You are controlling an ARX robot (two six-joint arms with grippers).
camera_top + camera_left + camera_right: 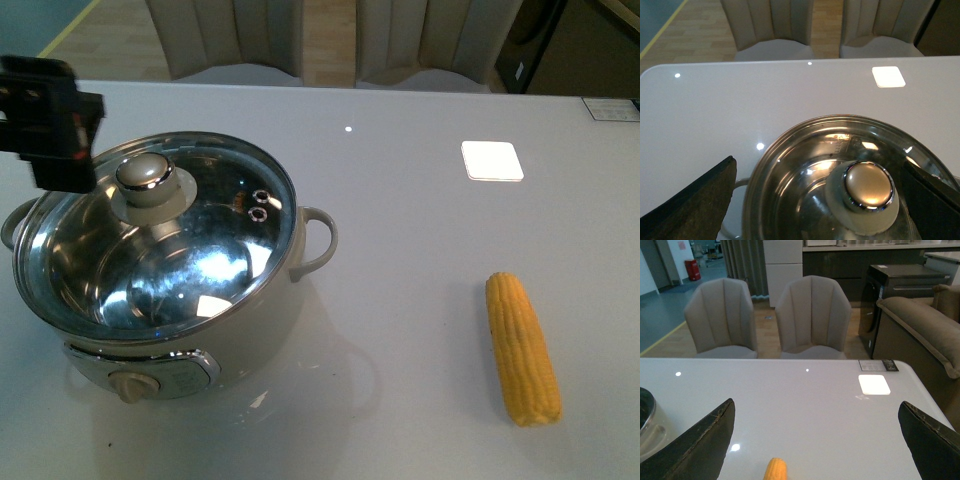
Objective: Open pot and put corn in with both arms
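Lid removal is in hand: the left gripper point(817, 165) is spread beside the lid knob point(867, 187) — alignment and closure are required. The right gripper point(815, 412) is spread well away from the corn point(522, 350).

Left arm point(45, 120): black wrist end visible, far left, raised. Left gripper point(818, 165): fingers point(695, 200) spread wide, clasping nothing. Right gripper point(816, 404): fingers point(932, 440) likewise spread wide, clasping nothing, pointing forward.

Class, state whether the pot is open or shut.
Shut: the glass lid sits flat on the pot, knob upward.
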